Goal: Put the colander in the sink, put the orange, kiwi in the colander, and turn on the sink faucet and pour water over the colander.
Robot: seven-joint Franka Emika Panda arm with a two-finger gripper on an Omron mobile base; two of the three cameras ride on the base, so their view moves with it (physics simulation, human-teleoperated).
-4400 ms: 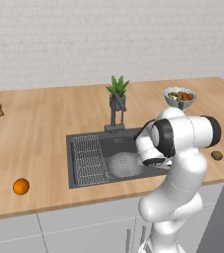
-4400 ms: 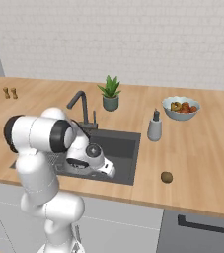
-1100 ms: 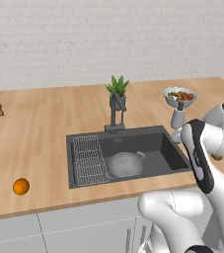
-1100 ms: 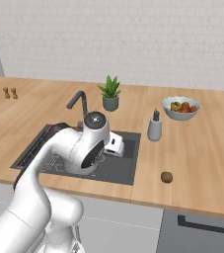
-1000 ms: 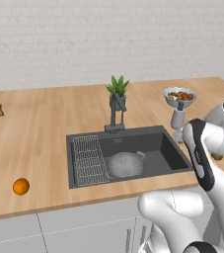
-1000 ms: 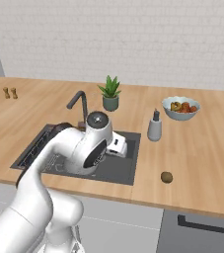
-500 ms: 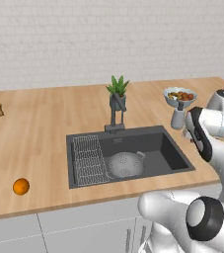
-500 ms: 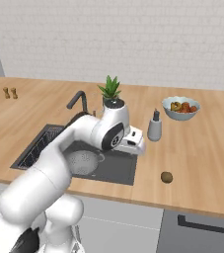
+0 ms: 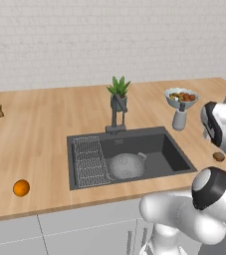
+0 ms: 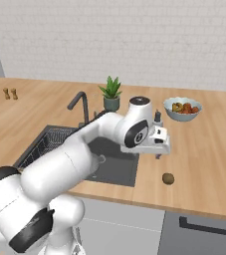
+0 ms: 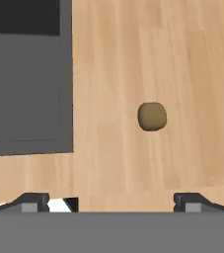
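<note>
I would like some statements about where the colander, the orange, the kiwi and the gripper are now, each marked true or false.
1. The colander sits inside the sink. True.
2. The orange is already in the colander. False: it lies on the counter, left of the sink.
3. The gripper is open and holds nothing. True.
4. The kiwi lies in the sink. False: it lies on the counter, right of the sink.
5. The sink faucet stands behind the sink, near the potted plant. True.
</note>
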